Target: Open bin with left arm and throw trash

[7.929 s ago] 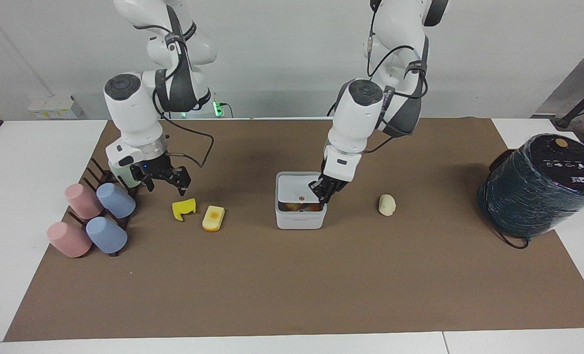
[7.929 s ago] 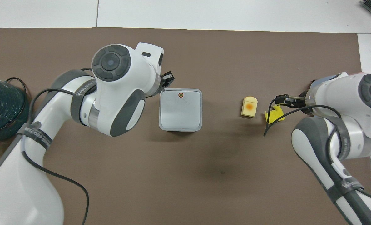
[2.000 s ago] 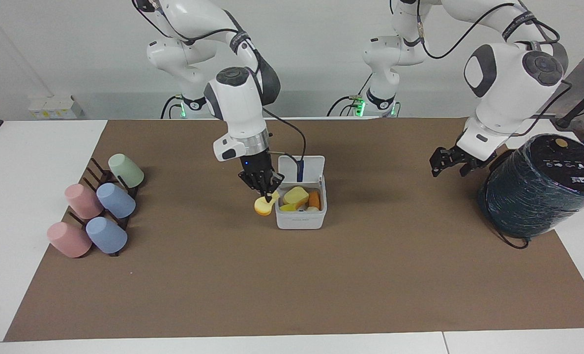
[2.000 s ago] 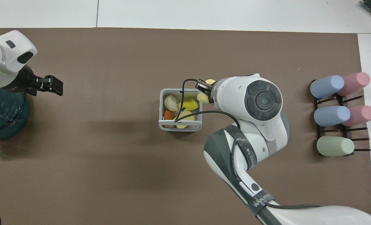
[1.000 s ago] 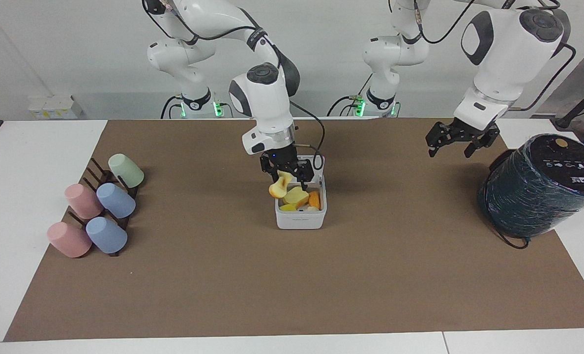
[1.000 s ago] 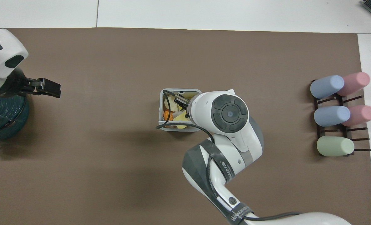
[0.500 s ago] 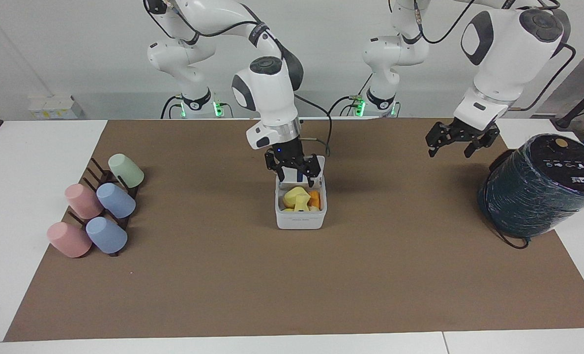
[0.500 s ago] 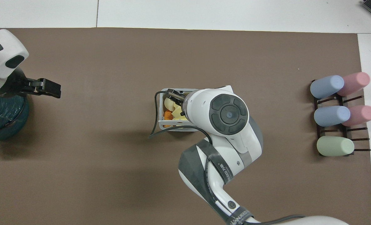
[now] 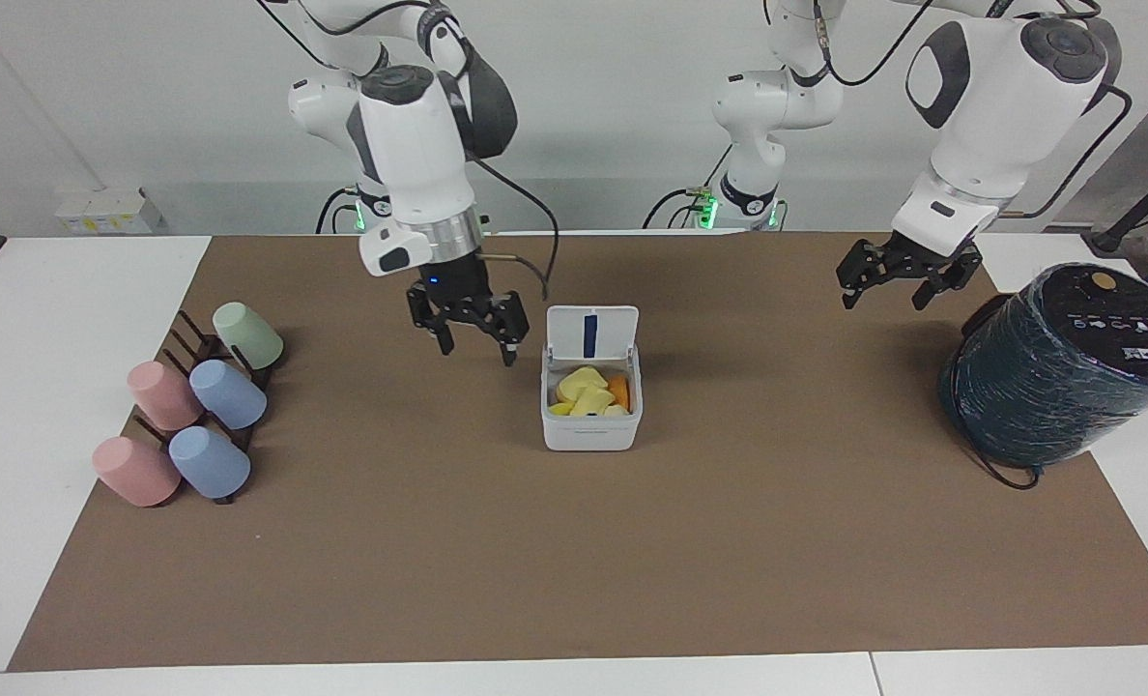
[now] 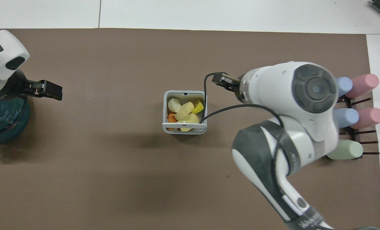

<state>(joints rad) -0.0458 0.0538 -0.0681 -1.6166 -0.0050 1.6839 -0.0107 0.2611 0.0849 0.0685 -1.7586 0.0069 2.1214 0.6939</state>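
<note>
1. The bin (image 9: 591,425) stands mid-worktop, lid (image 9: 591,334) upright, trash (image 9: 588,391) piled inside.
2. The right gripper (image 9: 469,324), jaws apart and empty, hangs beside the bin toward the right arm's end.
3. The left gripper (image 9: 901,275), jaws apart, waits near the dark cylinder (image 9: 1067,362).
4. Risk: the heaped pieces may block the lid if it is closed.
</note>
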